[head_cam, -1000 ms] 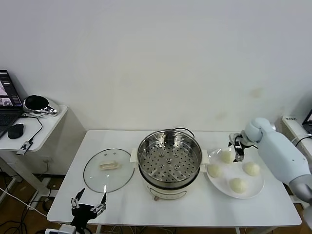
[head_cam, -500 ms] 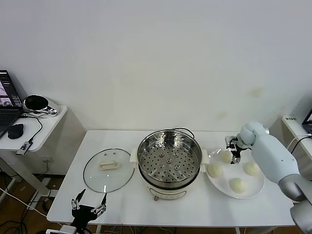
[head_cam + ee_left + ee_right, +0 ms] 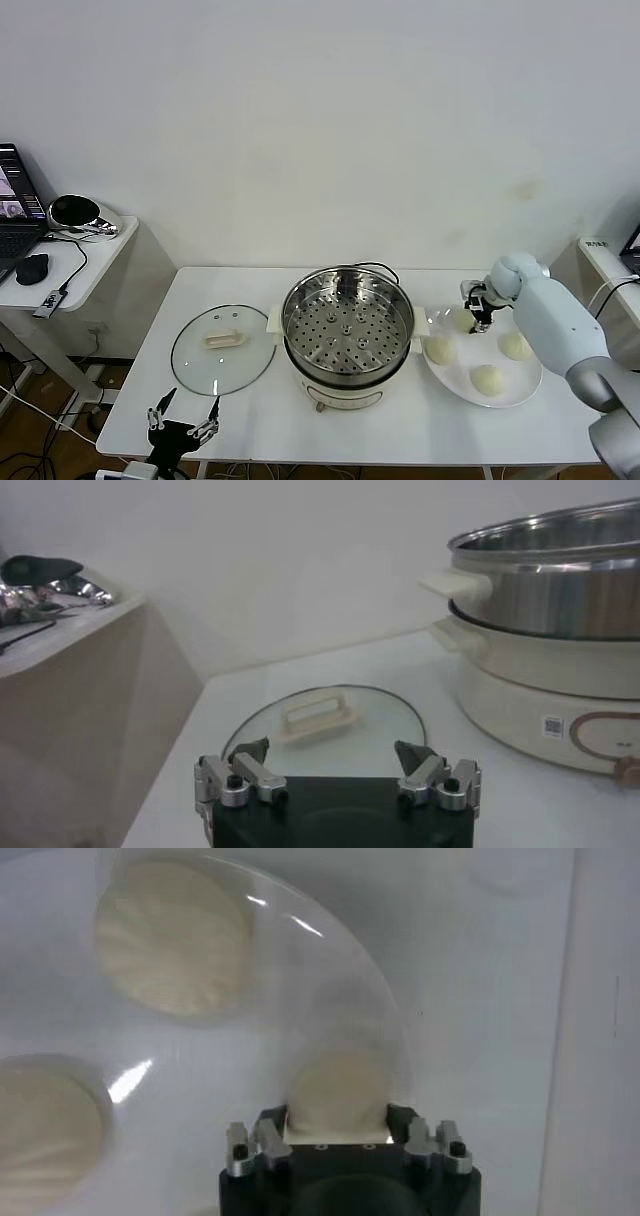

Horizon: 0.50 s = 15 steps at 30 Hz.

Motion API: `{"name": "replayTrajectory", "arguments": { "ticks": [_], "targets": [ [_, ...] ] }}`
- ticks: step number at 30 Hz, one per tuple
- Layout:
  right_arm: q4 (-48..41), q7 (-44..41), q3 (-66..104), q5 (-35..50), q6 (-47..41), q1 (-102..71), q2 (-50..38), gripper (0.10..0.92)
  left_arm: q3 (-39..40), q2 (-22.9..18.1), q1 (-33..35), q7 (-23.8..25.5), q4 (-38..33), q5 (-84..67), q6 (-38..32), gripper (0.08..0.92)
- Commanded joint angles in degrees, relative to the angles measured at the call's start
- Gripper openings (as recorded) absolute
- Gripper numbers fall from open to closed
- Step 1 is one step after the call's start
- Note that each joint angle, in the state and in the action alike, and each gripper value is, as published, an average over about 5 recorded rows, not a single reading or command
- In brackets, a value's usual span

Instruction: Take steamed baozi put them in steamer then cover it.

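Glass lid (image 3: 223,350) lies flat on the tabletop (image 3: 300,420) at the left, cream handle up. It looks rigid, smooth and breakable, so I would take it by the handle and not the rim. Just in front of it, at the tabletop's near edge, the left gripper (image 3: 182,421) waits with its fingers spread wide and nothing between them.

In the middle stands the steamer (image 3: 347,333), shiny steel on a white base. Its perforated tray is bare, so no bun is in yet. It seems heavy and need not be moved.

To the right, touching or nearly touching the steamer's side handle, sits the plate (image 3: 520,393) with the four baozi. Three lie free: one near the steamer (image 3: 438,350), one at the front (image 3: 487,379), one at the right (image 3: 516,346). The fourth, at the back of the plate (image 3: 338,1093), sits between the fingers of the right gripper (image 3: 478,315), which has closed on its sides. These buns look soft, light and easily dented, with a smooth skin that could slip or tear, so a gentle squeeze across the widest part seems right. A harder pinch would likely crush one.

From the head view the gripped bun is only partly hidden behind the gripper. The wrist view shows only its top half, so I cannot tell whether it is off the plate or how far the fingers bite in.
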Motion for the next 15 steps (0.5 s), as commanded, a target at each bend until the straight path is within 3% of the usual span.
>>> {"name": "replayTrajectory", "arguments": {
  "ticks": [1,8,15],
  "targets": [
    [0.1,0.2,0.2,0.5,0.1,-0.1,-0.1,0.586,0.0,0.0,0.0,0.0,0.0,0.0,0.0,0.823],
    [8.9,-2.2,-4.9,9.1,-2.2,4.3,-5.9,0.585,0.2,0.3,-0.6,0.1,0.3,0.0,0.1,0.823],
    [18.6,-5.0,-21.9,25.2,-5.4,21.6,-9.5,0.585,0.7,0.3,-1.3,-0.1,0.4,0.0,0.1,0.823]
  ]
}}
